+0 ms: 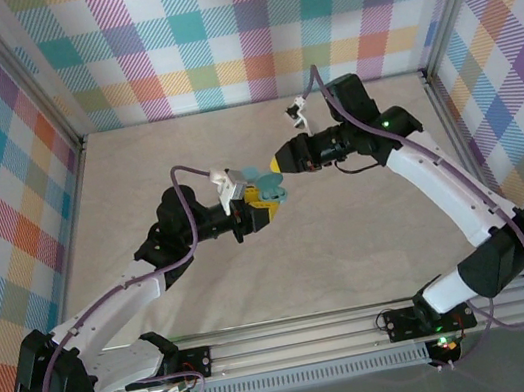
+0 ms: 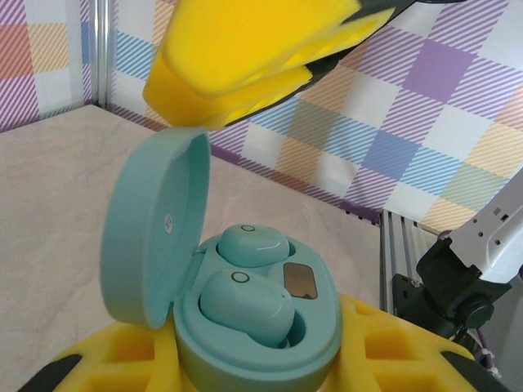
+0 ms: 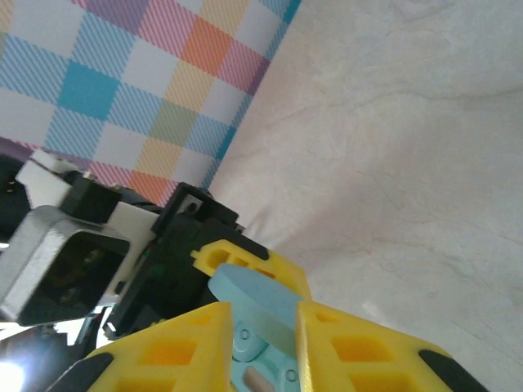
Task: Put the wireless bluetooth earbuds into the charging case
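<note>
Clamping the open, pale teal, pebble-shaped plastic charging case [image 2: 270, 351] at the overhead view's centre, the left pincer [image 1: 269, 207] holds it with two rounded teal earbuds [image 2: 243, 304] seated inside, while the right pincer [image 3: 263, 327] hovers just above its raised lid [image 2: 155, 237], holding nothing.

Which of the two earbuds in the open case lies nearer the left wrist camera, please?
The front earbud, lowest and largest in that view; the rear earbud sits behind it.

the open case [image 2: 253, 363] sits between the left fingers [image 2: 400, 355], above the worktop [image 1: 350, 231]. two earbuds [image 2: 243, 304] lie in it, one behind the other. its upright lid [image 2: 155, 233] stands short of the right fingers [image 3: 180, 347].
</note>
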### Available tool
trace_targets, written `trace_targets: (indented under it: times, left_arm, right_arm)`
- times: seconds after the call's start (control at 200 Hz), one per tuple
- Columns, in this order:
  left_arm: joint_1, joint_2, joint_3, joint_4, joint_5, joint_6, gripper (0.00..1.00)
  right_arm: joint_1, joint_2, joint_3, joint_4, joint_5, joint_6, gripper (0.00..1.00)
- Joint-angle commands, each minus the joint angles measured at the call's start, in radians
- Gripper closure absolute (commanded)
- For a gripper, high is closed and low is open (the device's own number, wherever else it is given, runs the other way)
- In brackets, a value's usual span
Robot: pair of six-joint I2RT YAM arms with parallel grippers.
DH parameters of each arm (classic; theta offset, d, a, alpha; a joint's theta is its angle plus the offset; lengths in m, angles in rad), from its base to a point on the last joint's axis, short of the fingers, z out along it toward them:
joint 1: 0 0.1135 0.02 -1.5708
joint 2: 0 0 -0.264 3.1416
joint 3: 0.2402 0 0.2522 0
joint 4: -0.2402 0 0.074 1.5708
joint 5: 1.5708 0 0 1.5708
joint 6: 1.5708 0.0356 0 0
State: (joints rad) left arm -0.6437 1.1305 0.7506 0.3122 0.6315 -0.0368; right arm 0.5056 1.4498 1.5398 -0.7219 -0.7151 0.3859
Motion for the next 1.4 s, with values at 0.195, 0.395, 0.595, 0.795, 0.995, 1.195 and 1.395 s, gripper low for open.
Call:
trace_targets:
  times: [0.195, 0.395, 0.595, 0.795, 0.995, 1.195, 1.395]
  left_arm:
    - [-0.004, -0.008, 0.046, 0.022, 0.005, 0.013, 1.0]
    - [-0.003, -0.012, 0.047, 0.016, 0.004, 0.012, 1.0]
    - [-0.004, -0.03, 0.046, 0.013, -0.004, 0.011, 1.0]
    - [-0.003, -0.056, 0.039, 0.032, -0.015, -0.005, 1.0]
    - [-0.004, -0.062, 0.046, 0.066, -0.013, -0.028, 1.0]
    - [-0.004, -0.047, 0.05, 0.095, -0.025, -0.035, 1.0]
    - [-0.004, -0.023, 0.061, 0.121, -0.053, -0.043, 1.0]
  right_arm:
    - [0.005, -0.056, -0.066, 0.037, -0.159, 0.037, 0.74]
    - [0.004, -0.102, -0.071, 0.003, -0.115, 0.016, 0.73]
    - [-0.013, -0.137, -0.106, 0.03, -0.039, 0.054, 0.63]
    - [-0.021, -0.194, -0.259, 0.236, -0.08, 0.223, 0.59]
    - [-0.021, -0.203, -0.312, 0.31, -0.096, 0.31, 0.48]
    - [-0.022, -0.183, -0.388, 0.533, -0.208, 0.492, 0.47]
    - [-0.021, -0.153, -0.41, 0.627, -0.282, 0.58, 0.47]
